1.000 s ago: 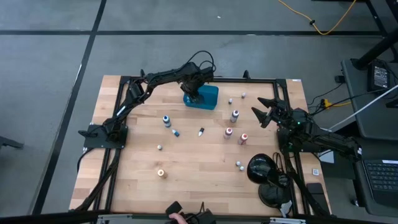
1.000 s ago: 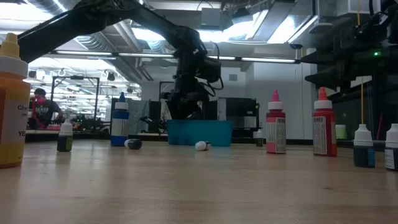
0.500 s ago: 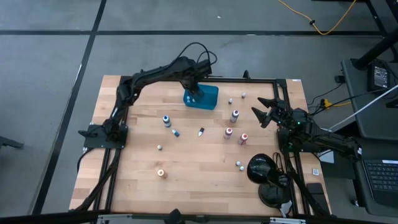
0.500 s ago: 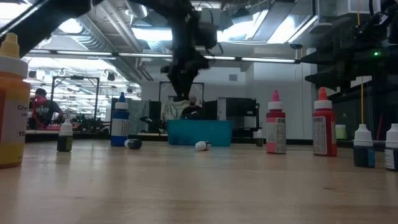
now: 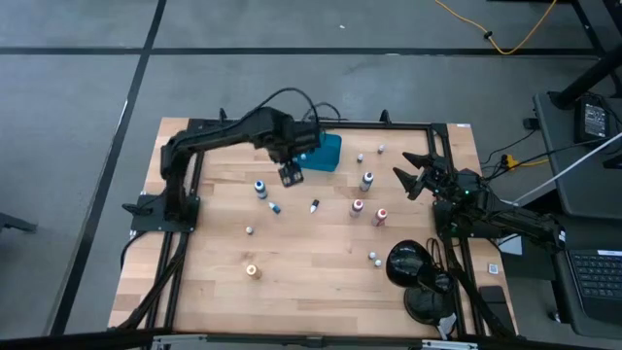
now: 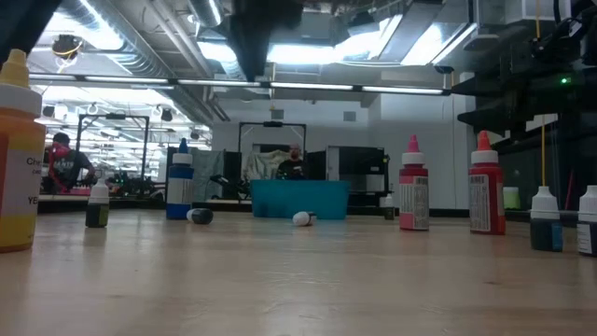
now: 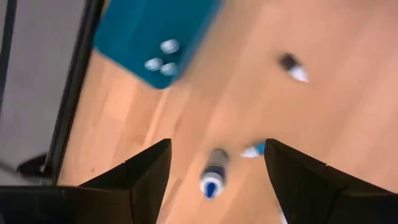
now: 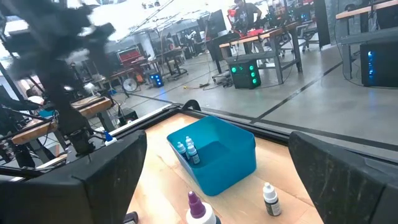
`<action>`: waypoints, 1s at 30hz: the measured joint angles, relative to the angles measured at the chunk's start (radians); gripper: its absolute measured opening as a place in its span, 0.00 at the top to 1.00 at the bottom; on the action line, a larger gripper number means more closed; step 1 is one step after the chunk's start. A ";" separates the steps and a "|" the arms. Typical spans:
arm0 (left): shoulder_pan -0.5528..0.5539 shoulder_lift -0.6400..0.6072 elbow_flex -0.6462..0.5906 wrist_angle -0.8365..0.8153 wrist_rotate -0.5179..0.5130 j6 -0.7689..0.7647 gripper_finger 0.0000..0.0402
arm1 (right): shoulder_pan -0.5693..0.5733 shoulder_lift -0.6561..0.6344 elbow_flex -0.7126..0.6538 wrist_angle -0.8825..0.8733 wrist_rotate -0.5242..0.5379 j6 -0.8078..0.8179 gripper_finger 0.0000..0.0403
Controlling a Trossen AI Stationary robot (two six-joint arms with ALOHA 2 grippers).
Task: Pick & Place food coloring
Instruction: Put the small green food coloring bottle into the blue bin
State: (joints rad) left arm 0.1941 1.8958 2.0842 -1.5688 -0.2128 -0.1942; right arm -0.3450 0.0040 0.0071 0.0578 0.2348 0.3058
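The teal tray (image 5: 328, 152) sits near the table's far edge with three white-capped food coloring bottles (image 7: 161, 56) inside. Other food coloring bottles stand or lie scattered on the wood: a blue one (image 5: 260, 188), a dark one (image 5: 366, 180), two red ones (image 5: 358, 207) (image 5: 380, 216), an orange one (image 5: 252, 271) and small vials (image 5: 314, 206). My left gripper (image 5: 290, 175) hovers open above the table between the tray and the blue bottle (image 7: 213, 177), holding nothing. My right gripper (image 5: 413, 175) waits open at the table's right edge, facing the tray (image 8: 217, 152).
A black rail frame (image 5: 185, 165) borders the table. A black domed object (image 5: 406, 262) sits at the near right corner. In the low view the orange bottle (image 6: 17, 154) stands close to the camera, and a person (image 6: 63, 161) is in the room behind.
My left gripper has risen out of the teal tray and swung toward the table's near left, ending high over the wood beside the blue bottle. The bottles in the tray, covered by it before, now show.
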 joint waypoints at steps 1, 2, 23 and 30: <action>-0.027 -0.011 0.000 -0.003 0.000 0.008 0.37 | 0.000 0.000 0.000 0.000 0.000 0.000 0.03; -0.057 -0.022 0.000 -0.003 -0.003 0.014 0.38 | 0.000 0.000 0.000 0.000 0.000 0.000 0.03; -0.377 -0.210 -0.594 0.287 0.048 -0.173 0.39 | 0.000 0.000 0.000 0.000 0.000 0.000 0.03; -0.405 -0.258 -0.809 0.367 0.071 -0.336 0.39 | 0.000 0.000 0.000 0.000 0.000 0.000 0.03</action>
State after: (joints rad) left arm -0.2105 1.6383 1.2754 -1.2021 -0.1417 -0.5303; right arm -0.3447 0.0044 0.0071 0.0578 0.2344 0.3058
